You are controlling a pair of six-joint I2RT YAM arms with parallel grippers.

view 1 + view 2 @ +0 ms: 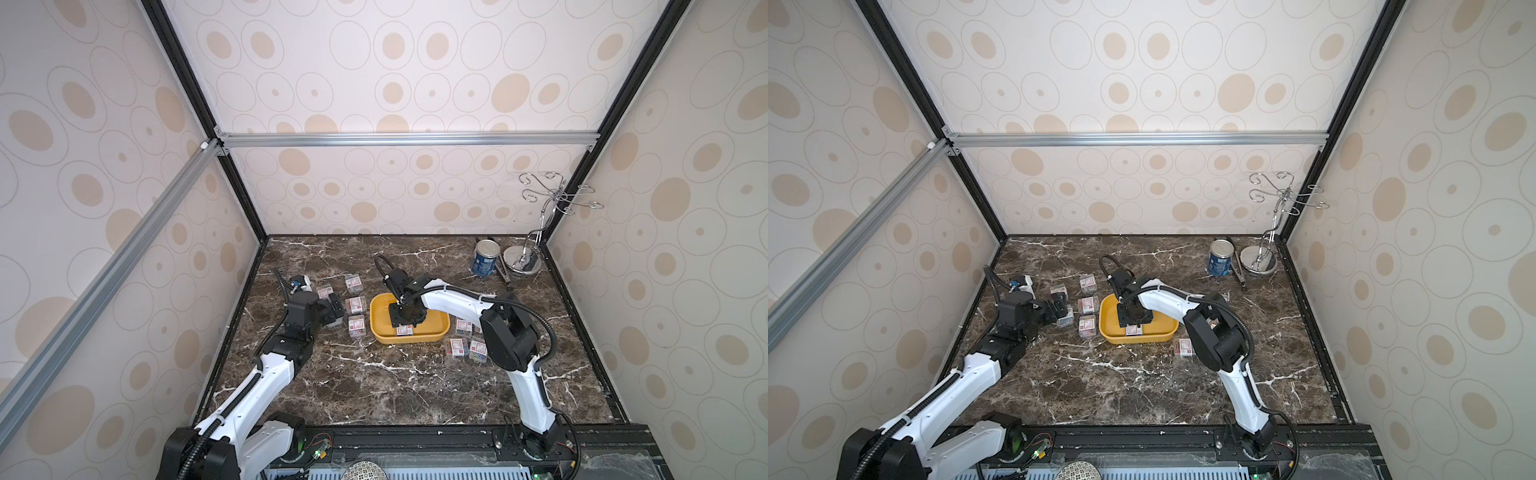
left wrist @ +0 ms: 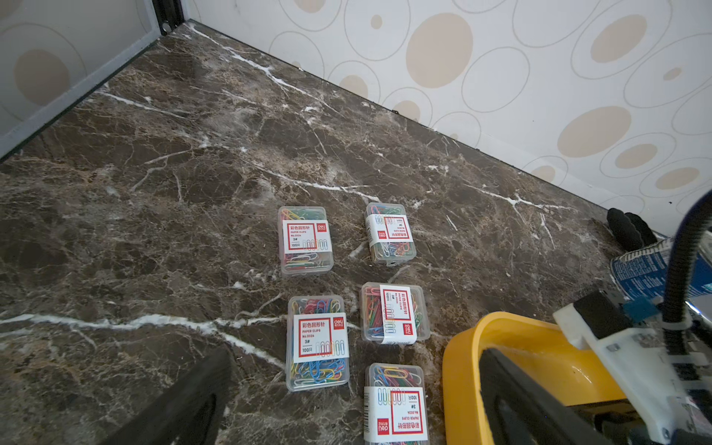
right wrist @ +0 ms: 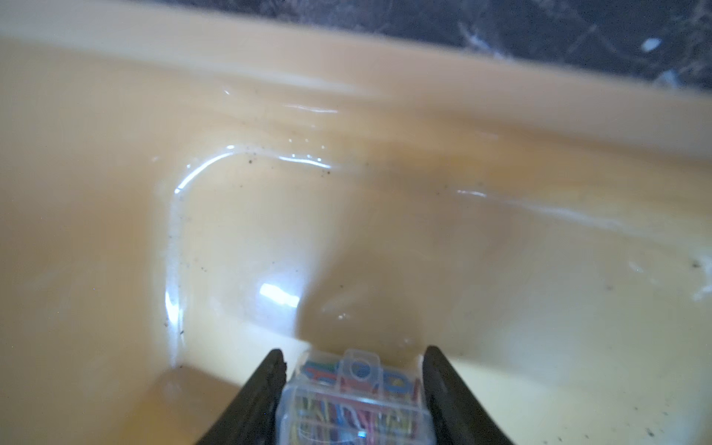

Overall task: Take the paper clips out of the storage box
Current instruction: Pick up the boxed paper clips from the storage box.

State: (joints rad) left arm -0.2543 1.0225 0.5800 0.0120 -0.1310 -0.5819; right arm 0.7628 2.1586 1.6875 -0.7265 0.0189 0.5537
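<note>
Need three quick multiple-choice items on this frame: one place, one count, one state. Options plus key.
1. Where is the can?
A) beside the left arm
B) far right corner, by the chrome stand
C) at the front edge

2. How many clip boxes show in the tray?
A) none
B) one
C) four

3. The right jaws are:
A) either side of a clip box
B) gripping the can
C) over bare table

Key:
1 B, the can stands next to the stand's base.
2 B, both top views show a single box in the tray.
3 A, the right wrist view shows a jaw at each side of the box.
</note>
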